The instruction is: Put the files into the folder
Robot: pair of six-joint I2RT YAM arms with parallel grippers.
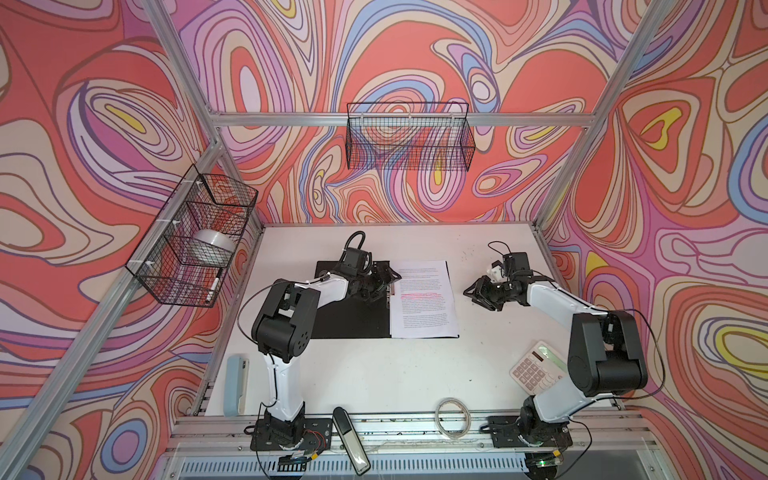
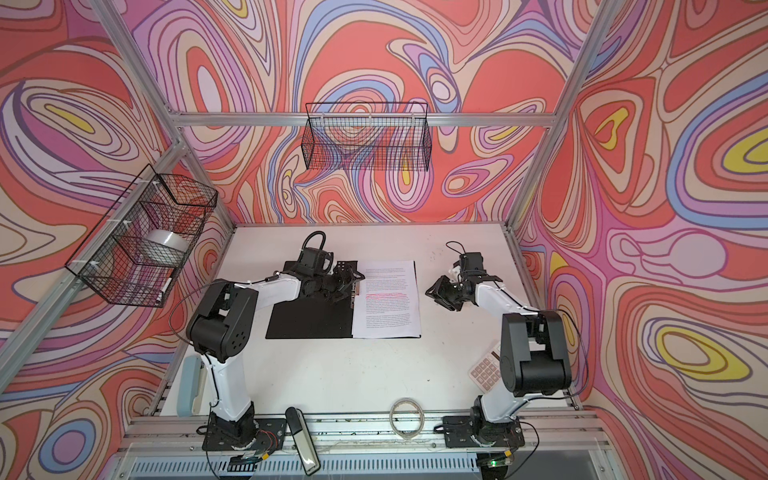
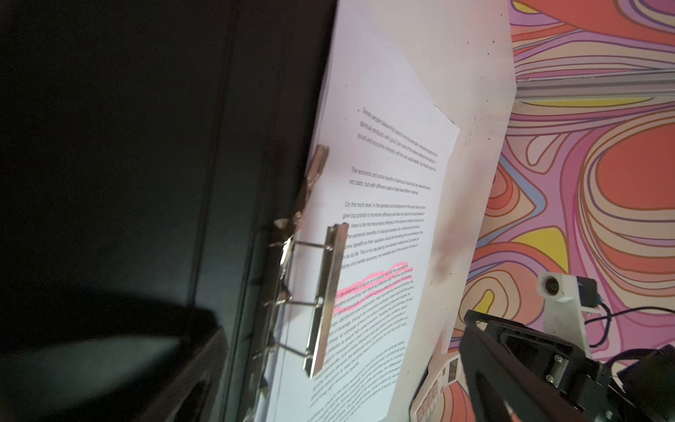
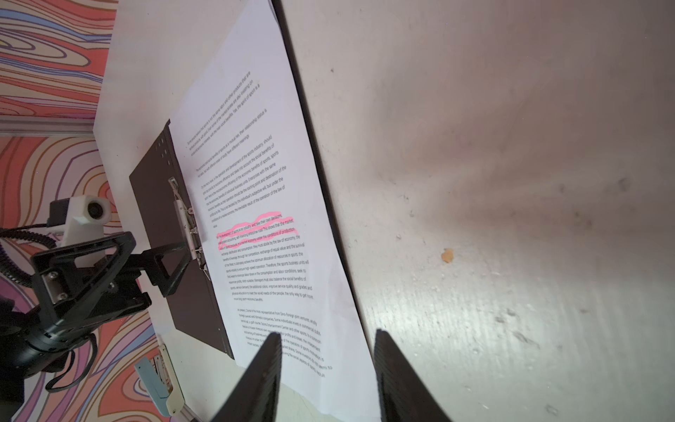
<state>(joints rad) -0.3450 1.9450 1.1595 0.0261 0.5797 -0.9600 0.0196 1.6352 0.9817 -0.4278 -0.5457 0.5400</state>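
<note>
Folder point(image 1: 349, 320) lies open, black inside up, at abt 12 o'clock of the table point(image 1: 374, 374). Files point(image 1: 424, 299) lie on its 3 o'clock half, pink line up. So the sheets are in but not secured, I'd say. In the left wrist view the clip point(image 3: 327, 299) bar stands raised on its wire arms over the files' spine edge, with a shadow under it.

L gripper point(image 1: 385, 277) is spread wide and empty at the clip; can't tell if a finger touches it. R gripper point(image 4: 326, 332) hangs at the files' 3 o'clock edge, jaws part-way apart, nothing betw them.

Risks, as I judge them:
- Stack looks slightly fanned at the 12 o'clock end. If the clip is pressed down now, it clamps them crooked.
- Loose sheets are light & slick. A push from R gripper toward 9 o'clock could buckle them vs the clip base, or slide only the top one.
- An R fingertip low at the paper edge may catch & curl it.
- An L finger can slip off the thin bar, which may spring back or nick the paper.
- L arm hangs over the 9 o'clock cover half, so the cover can't fold shut till it's clear. A raised clip wd block it too.
</note>
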